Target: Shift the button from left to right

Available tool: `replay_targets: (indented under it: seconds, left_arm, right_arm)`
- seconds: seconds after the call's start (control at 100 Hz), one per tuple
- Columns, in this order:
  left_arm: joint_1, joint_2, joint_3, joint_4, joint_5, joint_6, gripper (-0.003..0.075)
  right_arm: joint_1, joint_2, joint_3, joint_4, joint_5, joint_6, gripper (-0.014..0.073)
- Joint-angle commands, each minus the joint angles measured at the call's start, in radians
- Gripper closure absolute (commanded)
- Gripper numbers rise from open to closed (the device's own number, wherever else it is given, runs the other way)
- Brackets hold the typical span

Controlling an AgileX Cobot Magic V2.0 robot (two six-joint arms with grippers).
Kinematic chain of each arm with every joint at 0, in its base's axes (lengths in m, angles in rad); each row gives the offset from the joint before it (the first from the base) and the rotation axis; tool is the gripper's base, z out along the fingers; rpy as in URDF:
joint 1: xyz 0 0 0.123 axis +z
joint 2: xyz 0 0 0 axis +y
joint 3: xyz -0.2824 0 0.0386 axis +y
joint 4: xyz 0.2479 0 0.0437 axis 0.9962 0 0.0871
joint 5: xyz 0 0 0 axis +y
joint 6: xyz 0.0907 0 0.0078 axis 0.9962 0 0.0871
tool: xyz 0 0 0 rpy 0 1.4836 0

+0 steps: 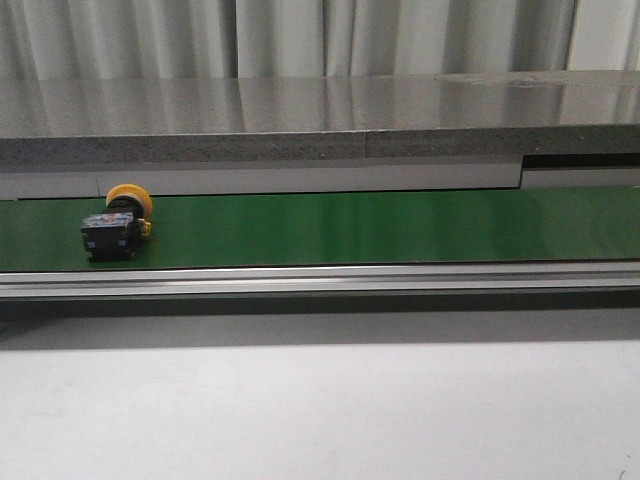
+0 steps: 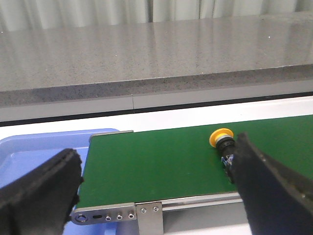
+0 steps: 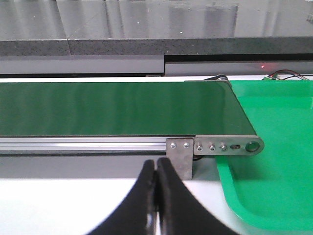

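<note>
Left gripper (image 2: 156, 191): fingers spread wide, holding nothing. Right gripper (image 3: 156, 196): fingers pressed together, holding nothing. Button (image 1: 118, 224): lying on its side at the green conveyor belt (image 1: 380, 228)'s left end, just beyond the left gripper's right finger (image 2: 269, 191). Grey stone ledge (image 1: 320, 115): behind the belt.

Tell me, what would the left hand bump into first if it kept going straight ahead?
Probably the green conveyor belt, with the button near its right finger. The left hand is open, though depth is hard to judge.
</note>
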Motion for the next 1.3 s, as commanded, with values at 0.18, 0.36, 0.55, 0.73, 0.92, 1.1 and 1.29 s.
replay_targets:
  seconds: [0.18,0.36,0.55,0.73,0.92,1.1,1.29]
  left_arm:
    - [-0.008,0.006,-0.029,-0.014,-0.084,-0.002,0.0356]
    - [-0.008,0.006,-0.029,-0.014,-0.084,-0.002,0.0620]
    - [-0.008,0.006,-0.029,-0.014,-0.084,-0.002,0.0741]
    - [-0.008,0.006,-0.029,-0.014,-0.084,-0.002,0.0741]
    - [-0.008,0.006,-0.029,-0.014,-0.084,-0.002,0.0741]
    - [-0.008,0.006,-0.029,-0.033,-0.084,-0.002,0.0741]
    - [-0.008,0.006,-0.029,-0.033,-0.084,-0.002,0.0741]
  right_arm:
    - [-0.002,-0.019,-0.015,0.004,-0.074,0.000,0.0659]
    - [-0.002,-0.019,-0.015,0.004,-0.074,0.000,0.0659]
    - [-0.002,-0.019,-0.015,0.004,-0.075,0.000,0.0659]
    - [-0.002,-0.019,-0.015,0.008,-0.144,0.000,0.0659]
    - [-0.002,-0.019,-0.035,0.008,-0.252,0.000,0.0659]
    - [-0.002,0.029,-0.160,0.011,-0.159,0.000,0.0659]
    - [-0.002,0.206,-0.362,0.011,0.035,0.000,0.0659]
